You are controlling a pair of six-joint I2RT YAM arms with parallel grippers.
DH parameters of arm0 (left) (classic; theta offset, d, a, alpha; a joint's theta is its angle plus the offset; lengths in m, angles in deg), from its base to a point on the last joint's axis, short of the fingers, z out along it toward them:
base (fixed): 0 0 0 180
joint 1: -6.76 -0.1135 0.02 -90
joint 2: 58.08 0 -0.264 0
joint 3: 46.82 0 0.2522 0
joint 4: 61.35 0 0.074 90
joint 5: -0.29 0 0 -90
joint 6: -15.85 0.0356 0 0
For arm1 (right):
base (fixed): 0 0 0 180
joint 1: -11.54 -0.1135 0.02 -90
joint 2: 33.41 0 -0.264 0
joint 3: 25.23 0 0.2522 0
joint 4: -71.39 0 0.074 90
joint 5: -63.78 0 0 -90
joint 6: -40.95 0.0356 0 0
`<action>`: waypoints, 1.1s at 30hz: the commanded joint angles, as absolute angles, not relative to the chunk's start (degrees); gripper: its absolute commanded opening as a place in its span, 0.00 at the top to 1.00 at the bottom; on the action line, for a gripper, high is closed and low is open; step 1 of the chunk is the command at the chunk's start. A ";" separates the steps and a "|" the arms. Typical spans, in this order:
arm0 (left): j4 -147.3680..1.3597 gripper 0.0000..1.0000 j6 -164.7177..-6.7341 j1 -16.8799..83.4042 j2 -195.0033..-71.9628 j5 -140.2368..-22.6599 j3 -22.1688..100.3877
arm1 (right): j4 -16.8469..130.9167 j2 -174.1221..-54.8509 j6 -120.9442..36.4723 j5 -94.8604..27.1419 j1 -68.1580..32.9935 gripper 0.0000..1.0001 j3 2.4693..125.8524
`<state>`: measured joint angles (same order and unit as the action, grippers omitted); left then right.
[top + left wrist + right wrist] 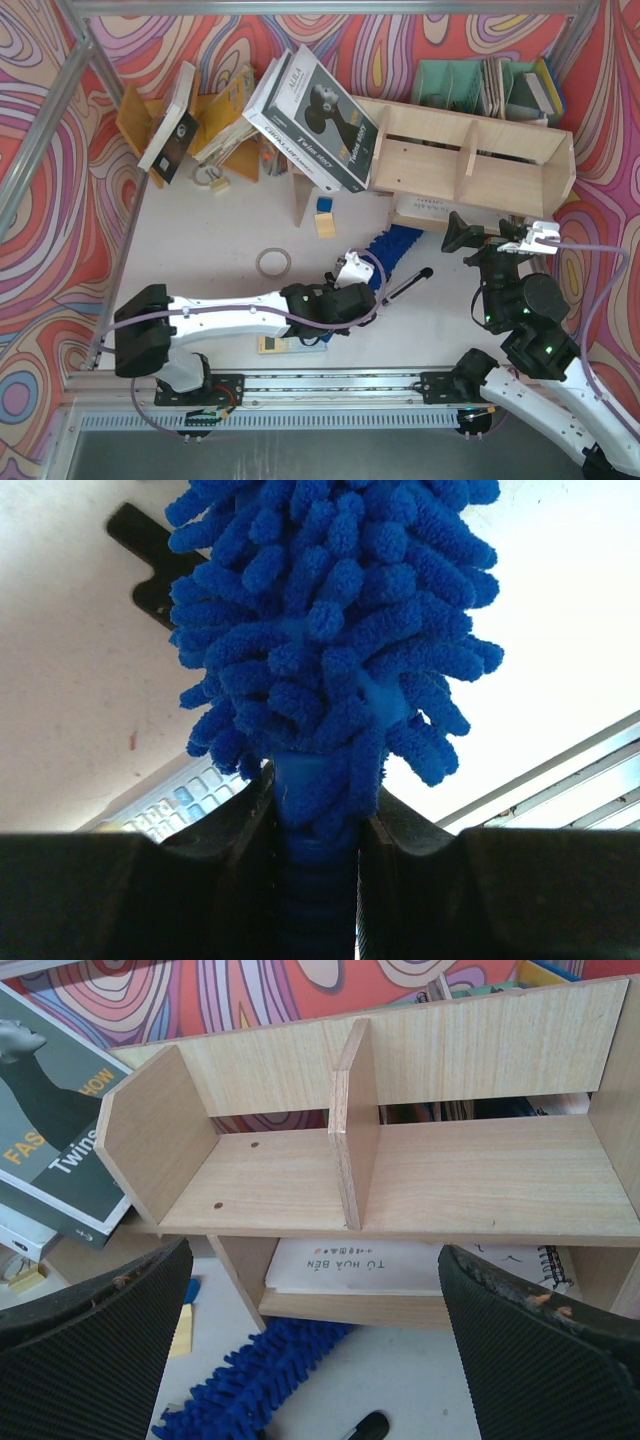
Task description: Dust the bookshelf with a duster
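Grip on the duster (330, 630) sits low, at the neck where the short handle meets the fluff. The left tool (318, 810) is pressed together on that blue stem, so the whole fluffy length projects past the fingers as a free working end. From above, the duster lies low over the surface (230, 225) and points up and right toward the bookshelf (470, 165). Its tip is near the shelf's legs but not on any board, so the dusting itself looks not yet begun.

The right tool (318, 1330) is spread wide and holds nothing, hovering square to the shelf's open face. A likely reason is to steady the light plywood unit if the duster pushes against it.

The upper tier has 1 upright divider making 2 bare compartments, which leaves the boards open to a straight sweep. The lower tier carries a flat book (370, 1265), so the duster would have to work around it there. A large magazine (320, 115) leans against the shelf's left end, and a careless stroke at that end could tip it. A black pen (405, 285) lies just beside the duster, where a low pass might drag it along.
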<state>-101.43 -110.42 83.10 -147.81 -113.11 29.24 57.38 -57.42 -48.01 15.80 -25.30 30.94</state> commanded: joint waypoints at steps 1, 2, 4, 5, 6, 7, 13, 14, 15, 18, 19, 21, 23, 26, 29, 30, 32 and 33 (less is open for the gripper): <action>-101.36 1.00 -112.68 81.82 -142.53 -122.47 28.25 | 58.60 -56.83 -48.77 16.70 -25.37 0.01 30.63; -101.75 1.00 -113.16 81.67 -142.32 -122.86 28.04 | 58.60 -56.79 -48.81 16.68 -25.37 0.01 30.64; -102.03 1.00 -114.06 81.44 -142.17 -123.01 27.35 | 58.60 -56.78 -48.79 16.68 -25.37 0.01 30.63; -102.23 1.00 -114.65 81.39 -142.31 -122.94 26.98 | 58.60 -56.78 -48.79 16.64 -25.37 0.01 30.63; -102.35 1.00 -115.18 81.37 -142.51 -122.61 26.64 | 58.60 -56.78 -48.79 16.62 -25.37 0.01 30.63; -102.62 1.00 -115.64 81.29 -142.98 -122.15 26.48 | 58.60 -56.86 -48.81 16.59 -25.37 0.01 30.67; -103.62 1.00 -117.53 81.32 -147.72 -116.28 26.93 | 58.79 -57.17 -48.87 16.54 -25.37 0.01 30.67; -103.68 1.00 -117.76 81.32 -148.34 -115.51 26.92 | 58.77 -57.17 -48.81 16.50 -25.37 0.01 30.64; -103.56 1.00 -117.84 81.32 -148.67 -115.27 26.89 | 58.77 -57.14 -48.87 16.49 -25.41 0.01 30.64; -103.74 1.00 -117.71 81.28 -148.27 -116.24 26.95 | 58.85 -57.13 -48.83 16.50 -25.37 0.01 30.63; -104.01 1.00 -117.56 81.28 -147.78 -117.00 27.11 | 58.86 -57.18 -48.89 16.50 -25.39 0.01 30.63; -104.65 1.00 -117.10 81.34 -146.35 -118.83 27.46 | 58.86 -57.22 -48.88 16.56 -25.37 0.01 30.64; -105.50 1.00 -116.55 81.31 -144.42 -120.99 27.54 | 58.86 -57.31 -48.88 16.50 -25.37 0.01 30.65; -105.63 1.00 -115.74 81.29 -141.02 -123.97 26.24 | 58.86 -57.31 -48.87 16.52 -25.37 0.01 30.63; -105.55 1.00 -115.62 81.19 -138.71 -124.39 24.95 | 58.83 -57.18 -48.87 16.47 -25.37 0.01 30.64; -105.73 1.00 -115.95 81.13 -138.74 -124.16 24.79 | 58.78 -57.22 -48.85 16.52 -25.37 0.01 30.63; -105.82 1.00 -116.69 81.11 -139.43 -123.18 24.41 | 58.77 -57.15 -48.86 16.50 -25.37 0.01 30.63; -105.64 1.00 -117.15 81.12 -139.81 -122.67 24.16 | 58.77 -57.14 -48.80 16.52 -25.37 0.01 30.63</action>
